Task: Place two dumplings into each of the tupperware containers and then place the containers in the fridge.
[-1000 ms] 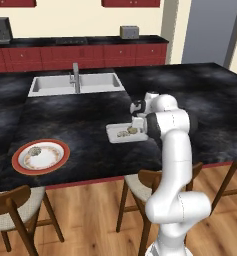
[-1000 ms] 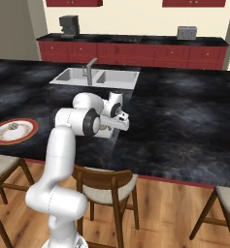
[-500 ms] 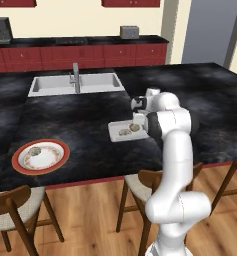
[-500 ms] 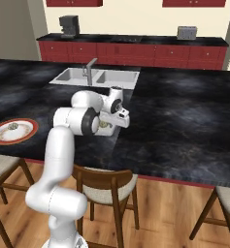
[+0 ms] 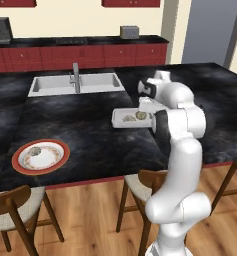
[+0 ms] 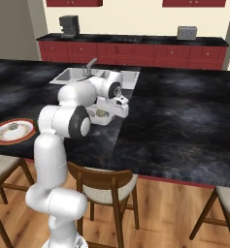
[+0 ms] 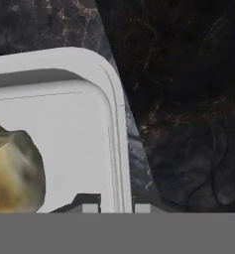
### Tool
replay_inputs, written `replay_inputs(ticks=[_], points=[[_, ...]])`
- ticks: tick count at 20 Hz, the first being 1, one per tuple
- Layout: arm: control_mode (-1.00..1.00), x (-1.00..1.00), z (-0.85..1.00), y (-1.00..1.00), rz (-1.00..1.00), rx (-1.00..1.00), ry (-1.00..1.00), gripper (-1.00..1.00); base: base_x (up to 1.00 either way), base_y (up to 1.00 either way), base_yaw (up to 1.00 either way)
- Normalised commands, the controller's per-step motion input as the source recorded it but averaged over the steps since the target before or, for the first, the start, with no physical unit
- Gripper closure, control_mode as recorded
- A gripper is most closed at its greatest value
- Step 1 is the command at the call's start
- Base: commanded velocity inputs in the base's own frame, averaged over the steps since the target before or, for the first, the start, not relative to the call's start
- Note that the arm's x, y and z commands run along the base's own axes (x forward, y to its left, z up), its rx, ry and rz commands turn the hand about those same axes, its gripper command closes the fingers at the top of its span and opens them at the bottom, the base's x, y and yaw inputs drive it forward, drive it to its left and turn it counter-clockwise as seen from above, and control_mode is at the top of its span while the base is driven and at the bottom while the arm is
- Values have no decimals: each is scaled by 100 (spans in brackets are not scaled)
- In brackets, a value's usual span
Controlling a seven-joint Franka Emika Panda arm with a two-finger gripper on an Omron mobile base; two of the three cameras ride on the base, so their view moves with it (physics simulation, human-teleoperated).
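Note:
A white tupperware container [image 5: 121, 122] hangs just above the dark island counter, holding two dumplings [image 5: 141, 115]. My gripper [image 5: 150, 112] is shut on its right-hand wall. In the hand view the fingertips [image 7: 90, 203] straddle the container's rim [image 7: 120, 144], and one dumpling [image 7: 12, 168] lies inside at the left. From the right base view the container [image 6: 94, 117] sits partly behind my hand [image 6: 117, 107]. Another dumpling [image 5: 35, 151] lies on the red-rimmed plate [image 5: 57, 160]. The second container is out of view. A tall grey front, seemingly the fridge [image 5: 210, 30], stands at the back right.
The sink [image 5: 75, 85] with its faucet is set in the counter behind the container. Wooden chairs [image 5: 12, 210] stand along the island's near edge. Red cabinets with a toaster [image 5: 129, 31] and a coffee machine [image 5: 1, 29] line the back wall.
The container has risen off the counter and shifted away and to the right with my gripper holding its wall. The plate and the camera have stayed put.

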Motion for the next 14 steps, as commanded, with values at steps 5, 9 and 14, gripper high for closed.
replay_inputs(ticks=[5,9,14], points=[[-100,-100,100,-10,-24,2,0,100,0,0,0],[-100,-100,79,24,-48,1,1,100,0,0,0],[-100,-97,42,15,-67,3,2,100,0,0,0]])
